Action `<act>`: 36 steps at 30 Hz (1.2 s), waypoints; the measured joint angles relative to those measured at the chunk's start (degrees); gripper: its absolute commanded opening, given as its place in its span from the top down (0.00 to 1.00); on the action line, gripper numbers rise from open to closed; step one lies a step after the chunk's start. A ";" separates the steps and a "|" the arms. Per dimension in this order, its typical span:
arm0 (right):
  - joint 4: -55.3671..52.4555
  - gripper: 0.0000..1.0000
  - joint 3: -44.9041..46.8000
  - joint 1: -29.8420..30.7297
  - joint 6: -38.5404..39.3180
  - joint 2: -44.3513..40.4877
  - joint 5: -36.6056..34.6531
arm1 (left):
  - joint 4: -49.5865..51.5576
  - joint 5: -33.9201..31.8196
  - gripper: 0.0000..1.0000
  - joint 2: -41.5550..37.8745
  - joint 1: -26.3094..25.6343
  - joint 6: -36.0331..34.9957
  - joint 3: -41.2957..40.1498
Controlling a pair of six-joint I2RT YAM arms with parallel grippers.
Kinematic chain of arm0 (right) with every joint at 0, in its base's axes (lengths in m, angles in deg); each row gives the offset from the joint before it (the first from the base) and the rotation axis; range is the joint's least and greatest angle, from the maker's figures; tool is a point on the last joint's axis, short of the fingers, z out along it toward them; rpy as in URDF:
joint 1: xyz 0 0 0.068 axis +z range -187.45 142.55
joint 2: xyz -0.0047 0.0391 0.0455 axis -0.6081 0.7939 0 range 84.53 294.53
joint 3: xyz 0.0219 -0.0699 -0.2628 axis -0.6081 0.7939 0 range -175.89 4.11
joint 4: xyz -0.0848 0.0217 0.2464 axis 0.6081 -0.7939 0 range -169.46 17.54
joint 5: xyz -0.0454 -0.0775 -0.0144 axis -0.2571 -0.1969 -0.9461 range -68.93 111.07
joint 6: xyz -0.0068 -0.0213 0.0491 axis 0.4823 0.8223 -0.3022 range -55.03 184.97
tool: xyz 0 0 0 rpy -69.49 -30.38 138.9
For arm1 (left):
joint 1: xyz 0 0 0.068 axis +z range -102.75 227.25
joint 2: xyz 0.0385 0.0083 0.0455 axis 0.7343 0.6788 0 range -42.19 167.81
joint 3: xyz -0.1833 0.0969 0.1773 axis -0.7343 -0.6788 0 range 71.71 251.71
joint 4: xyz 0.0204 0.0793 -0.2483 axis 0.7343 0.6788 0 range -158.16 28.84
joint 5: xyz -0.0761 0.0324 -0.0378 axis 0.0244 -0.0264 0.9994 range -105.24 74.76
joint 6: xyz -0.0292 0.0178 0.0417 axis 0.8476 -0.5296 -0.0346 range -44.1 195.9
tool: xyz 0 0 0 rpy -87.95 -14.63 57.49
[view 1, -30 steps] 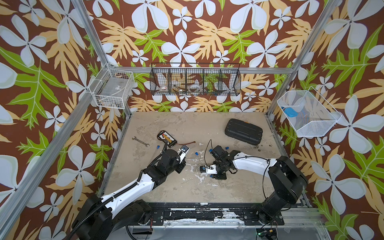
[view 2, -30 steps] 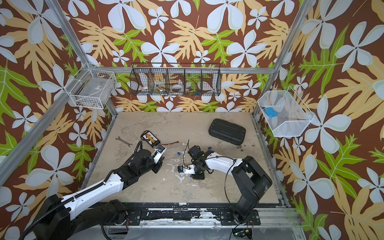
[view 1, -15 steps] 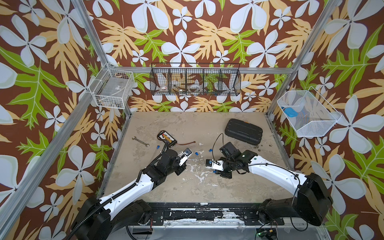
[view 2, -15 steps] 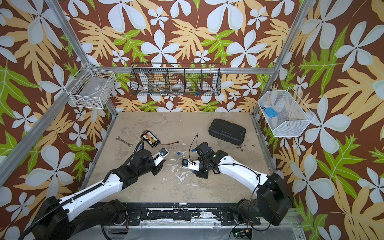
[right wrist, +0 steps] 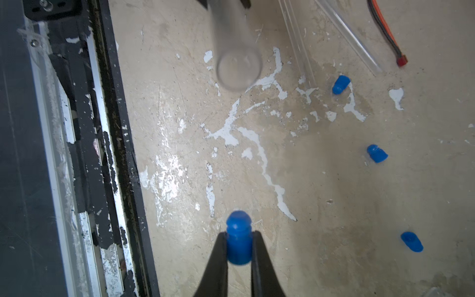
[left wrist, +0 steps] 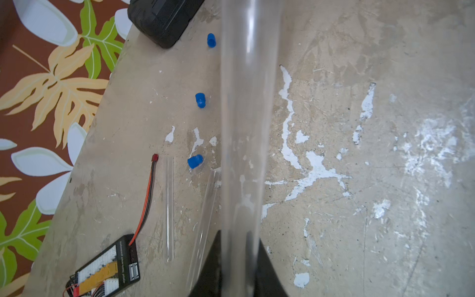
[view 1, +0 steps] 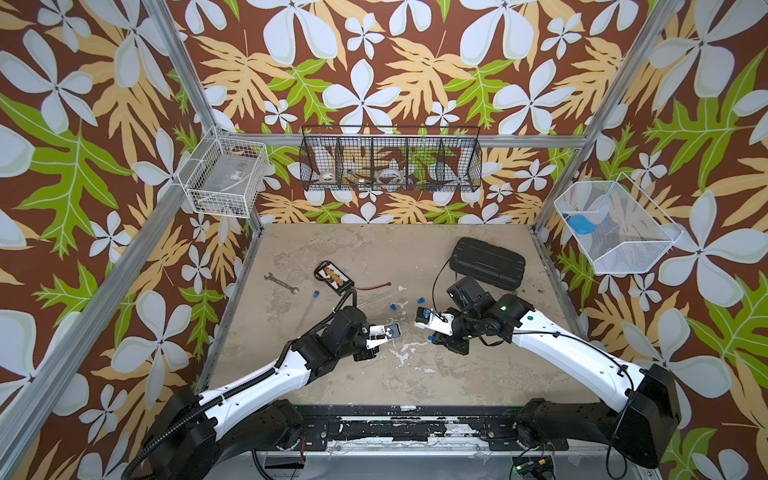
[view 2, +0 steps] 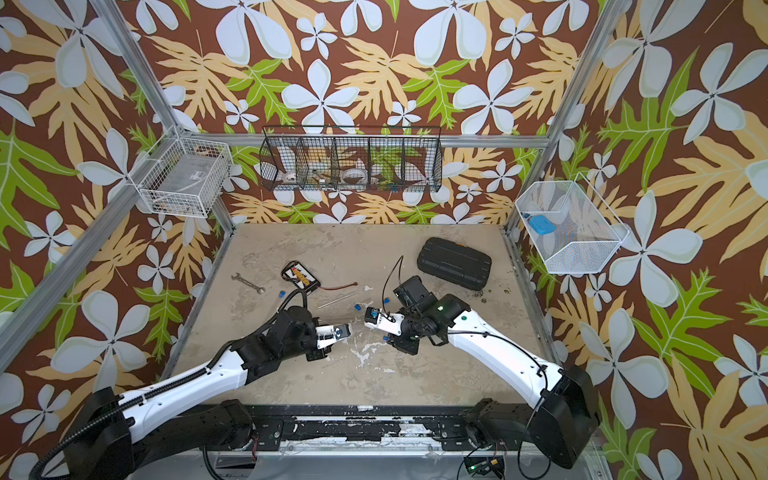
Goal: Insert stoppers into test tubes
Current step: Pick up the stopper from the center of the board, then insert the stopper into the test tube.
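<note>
Left gripper (left wrist: 237, 257) clamped on clear test tube (left wrist: 246, 102), held above table (view 1: 374, 249) centre, mouth aimed right. Right gripper (right wrist: 239, 257) closed on blue stopper (right wrist: 238, 231), dome end faced toward tube mouth, gap between. Loose stoppers (right wrist: 376, 153) and two spare tubes (left wrist: 169, 205) seen lying farther back.

The table (right wrist: 334, 192) is seen as matt, rough and chipped to white. Above it, the stopper (right wrist: 239, 246) is moulded in smooth blue plastic, and the test tube (right wrist: 237, 59) is made of clear, glossy material.
</note>
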 measured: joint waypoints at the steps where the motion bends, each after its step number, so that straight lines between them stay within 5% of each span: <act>1: -0.15 0.88 -0.70 0.33 -0.26 0.28 0.37 | 0.07 -0.20 1.00 0.17 -0.39 -1.01 0.20; 36: -0.59 0.89 -9.66 2.73 -1.46 8.76 2.91 | 1.97 -6.69 1.00 2.54 -2.21 -5.44 1.77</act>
